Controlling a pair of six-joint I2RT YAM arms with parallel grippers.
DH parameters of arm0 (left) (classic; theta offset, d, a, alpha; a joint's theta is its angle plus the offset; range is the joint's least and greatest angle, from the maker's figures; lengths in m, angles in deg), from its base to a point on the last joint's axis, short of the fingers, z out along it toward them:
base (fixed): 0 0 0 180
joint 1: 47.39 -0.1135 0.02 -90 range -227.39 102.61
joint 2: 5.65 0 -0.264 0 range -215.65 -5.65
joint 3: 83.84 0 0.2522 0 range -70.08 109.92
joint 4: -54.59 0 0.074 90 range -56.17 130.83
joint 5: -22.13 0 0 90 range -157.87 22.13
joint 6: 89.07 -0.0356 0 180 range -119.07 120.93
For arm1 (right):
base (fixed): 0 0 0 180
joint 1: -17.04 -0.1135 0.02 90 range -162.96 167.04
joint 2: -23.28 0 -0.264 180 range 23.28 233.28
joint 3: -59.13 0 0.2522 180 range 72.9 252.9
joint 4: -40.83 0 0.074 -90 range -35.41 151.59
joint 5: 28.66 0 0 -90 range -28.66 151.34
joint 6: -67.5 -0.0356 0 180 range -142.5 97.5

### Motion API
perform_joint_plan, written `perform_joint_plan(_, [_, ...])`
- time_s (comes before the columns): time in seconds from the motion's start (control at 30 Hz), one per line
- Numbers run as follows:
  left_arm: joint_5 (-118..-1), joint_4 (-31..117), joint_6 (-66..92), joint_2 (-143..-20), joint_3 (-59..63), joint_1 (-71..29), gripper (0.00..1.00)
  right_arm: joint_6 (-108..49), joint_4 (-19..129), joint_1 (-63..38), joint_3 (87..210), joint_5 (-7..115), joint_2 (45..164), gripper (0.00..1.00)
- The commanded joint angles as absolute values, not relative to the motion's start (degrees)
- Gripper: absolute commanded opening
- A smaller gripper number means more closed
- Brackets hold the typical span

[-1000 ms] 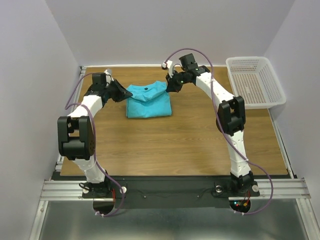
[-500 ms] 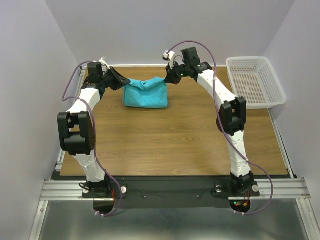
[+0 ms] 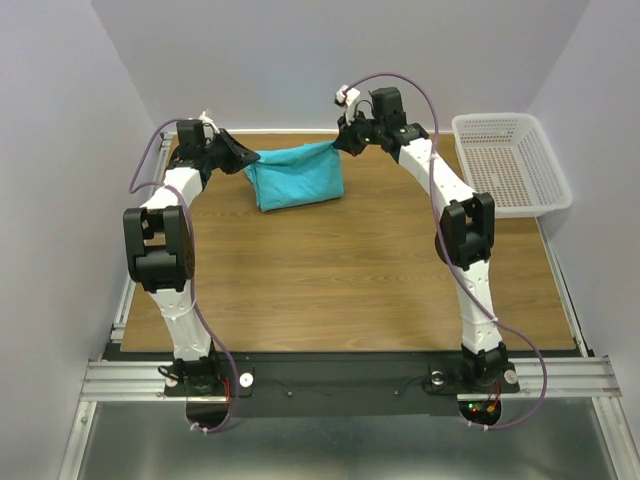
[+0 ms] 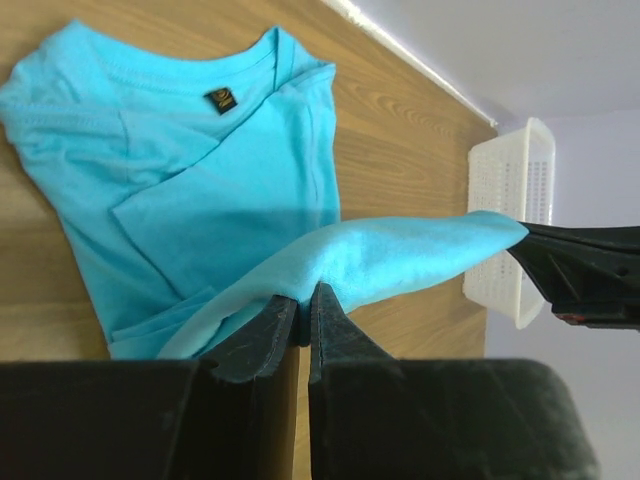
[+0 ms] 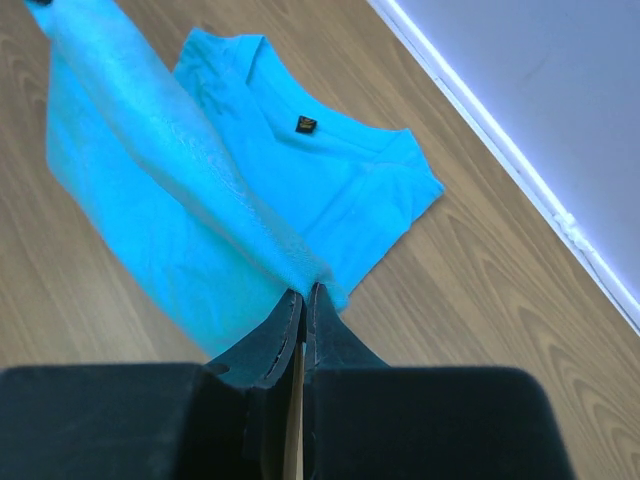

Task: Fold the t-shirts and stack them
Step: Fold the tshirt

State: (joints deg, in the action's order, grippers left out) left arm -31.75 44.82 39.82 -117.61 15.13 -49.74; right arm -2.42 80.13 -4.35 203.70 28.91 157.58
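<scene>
The turquoise t-shirt [image 3: 296,177] hangs at the back of the table, its upper edge stretched taut between my two grippers. My left gripper [image 3: 245,158] is shut on the left end of that edge, and my right gripper [image 3: 338,142] is shut on the right end. In the left wrist view the pinched fold [image 4: 400,255] runs from my gripper [image 4: 303,295] to the right gripper's tip [image 4: 520,248]. The collar part with its dark label [image 4: 219,99] lies flat on the wood below. The right wrist view shows the same label [image 5: 306,125] beyond my gripper [image 5: 303,292].
A white mesh basket [image 3: 510,165] stands at the back right of the wooden table [image 3: 350,270]; it also shows in the left wrist view [image 4: 510,220]. The back wall and white table rim [image 5: 500,150] run close behind the shirt.
Both grippers have risen and moved back with the shirt's edge, pulling it taut between them. The shirt was already hanging partly lifted.
</scene>
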Motion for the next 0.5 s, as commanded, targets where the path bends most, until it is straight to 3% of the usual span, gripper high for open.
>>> perform_joint_plan(0.0, [-30.26, 49.09, 39.78, -118.14, 19.21, -50.11, 0.00, -5.71, 72.61, -3.96, 206.14, 30.40, 159.41, 0.01])
perform_joint_plan(0.47, [-32.72, 51.63, 40.92, -122.89, 22.20, -50.46, 0.00, -12.65, 58.37, -4.14, 203.41, 39.18, 163.19, 0.01])
